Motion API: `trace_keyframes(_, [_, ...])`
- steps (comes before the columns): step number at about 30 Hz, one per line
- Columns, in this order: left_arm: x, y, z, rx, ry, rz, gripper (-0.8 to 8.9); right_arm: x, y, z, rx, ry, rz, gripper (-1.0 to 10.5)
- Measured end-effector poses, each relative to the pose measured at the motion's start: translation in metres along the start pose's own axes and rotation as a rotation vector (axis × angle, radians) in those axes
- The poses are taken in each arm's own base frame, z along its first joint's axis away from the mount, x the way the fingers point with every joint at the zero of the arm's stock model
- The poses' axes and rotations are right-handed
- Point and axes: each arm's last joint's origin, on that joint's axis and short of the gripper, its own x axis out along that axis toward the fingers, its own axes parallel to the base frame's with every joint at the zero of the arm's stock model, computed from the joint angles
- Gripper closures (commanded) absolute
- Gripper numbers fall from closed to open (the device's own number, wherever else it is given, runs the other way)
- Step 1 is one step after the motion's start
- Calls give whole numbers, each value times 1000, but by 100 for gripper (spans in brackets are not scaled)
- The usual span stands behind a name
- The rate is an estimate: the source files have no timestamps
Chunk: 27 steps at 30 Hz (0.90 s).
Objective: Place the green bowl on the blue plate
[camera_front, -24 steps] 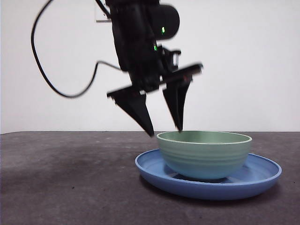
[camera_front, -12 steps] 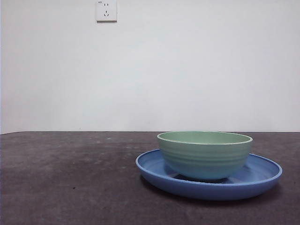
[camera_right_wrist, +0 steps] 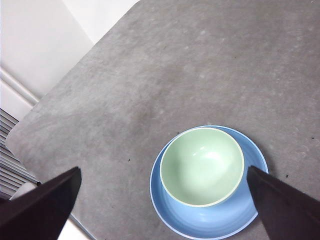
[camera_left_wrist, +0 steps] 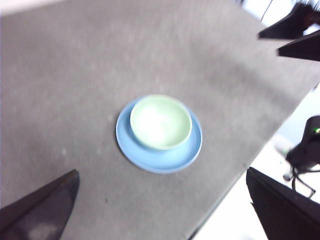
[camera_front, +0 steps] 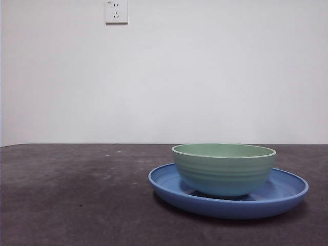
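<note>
left gripper [camera_left_wrist: 160, 210]: fingers [camera_left_wrist: 42, 207] spread wide, nothing between them, high above the desk. right gripper [camera_right_wrist: 165, 205]: fingers [camera_right_wrist: 42, 202] also spread wide and empty, raised well over the dishes. neither arm shows in the front view.

pale mint-green round bowl [camera_front: 223, 169] with faint horizontal ridges sits upright inside the glossy medium-blue shallow round plate [camera_front: 169, 185], its base on the plate floor, a little off-centre in both wrist views. plate rim is visible all round the bowl.

plate rests flat on the dark grey speckled desk [camera_front: 77, 200]. white wall socket [camera_front: 116, 11] on the pale wall behind.
</note>
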Motion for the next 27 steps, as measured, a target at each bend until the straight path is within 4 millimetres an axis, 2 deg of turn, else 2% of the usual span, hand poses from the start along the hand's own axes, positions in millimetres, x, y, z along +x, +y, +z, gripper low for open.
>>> trace_keyframes(6, [-15,4,-55,12,-153,-18,283,0,0,-3,15,23,-4,277])
trace_keyframes(11, [-7,10,-94,5,-104,-12,283,0,-1,-7,43,66,-10,277])
trace_keyframes(18, [-7,10,-99,5,-99,-11,282,7,-10,-16,132,209,-110,278])
trace_keyframes(22, [-7,10,-98,6,-110,-13,282,27,-23,-17,225,363,-154,279])
trace_keyframes(27, [-7,10,-97,6,-113,-13,282,63,-46,-12,293,494,-181,293])
